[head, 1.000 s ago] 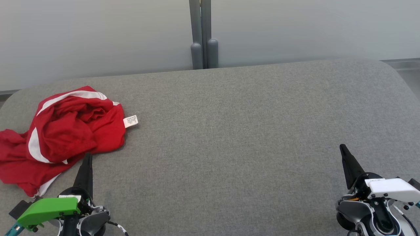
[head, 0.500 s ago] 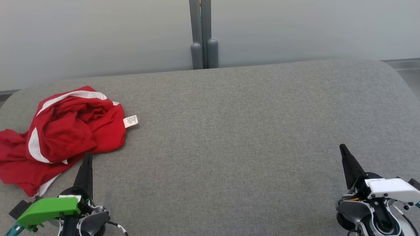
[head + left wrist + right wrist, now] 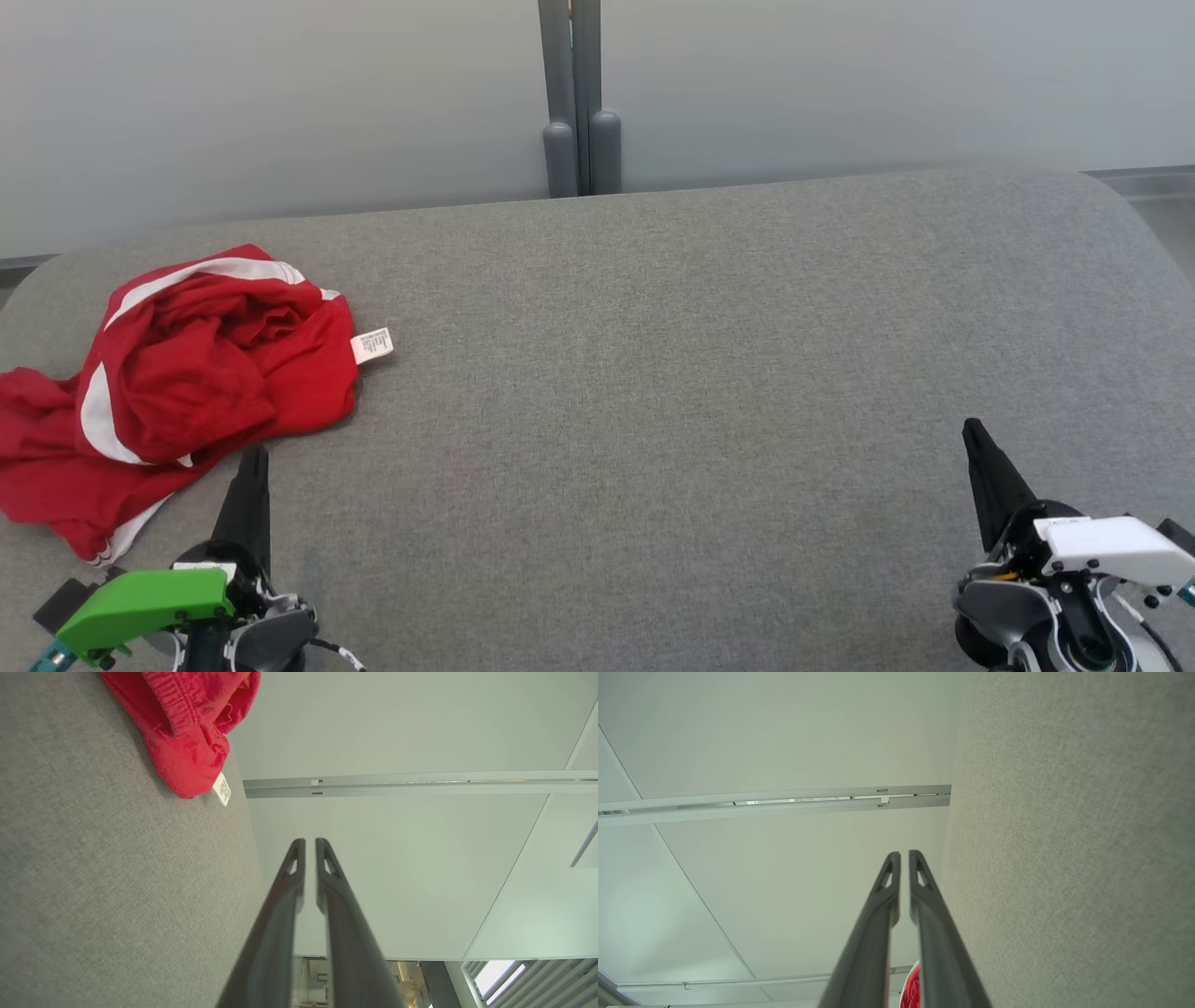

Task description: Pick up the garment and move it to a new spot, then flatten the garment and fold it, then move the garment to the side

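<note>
- Both grippers have dropped back slightly toward me since a second ago; garment (image 3: 187, 373) unmoved.
- Left gripper (image 3: 250, 465) fingers (image 3: 280, 919) parted a crack, pinching nothing; right gripper (image 3: 976, 439) likewise.
- Red garment lies crumpled at the tabletop's (image 3: 653, 373) left end, just beside my left fingers.

A broad table covered in grey woven fabric (image 3: 653, 373), its far corners rounded, spreads across the head view. Behind the middle of its far edge stands a slim grey metal post (image 3: 571, 75), with two short, round-topped grey cylinders (image 3: 581, 159) at its foot. Pale, smooth frosted wall panels (image 3: 280, 103) run to either side of the post, lit softly and evenly. Far to the right of the post, past the table's corner, a patch of light grey floor (image 3: 1162, 219) shows. In the left wrist view, a bright slatted window (image 3: 509, 977) lies well away from the post.
</note>
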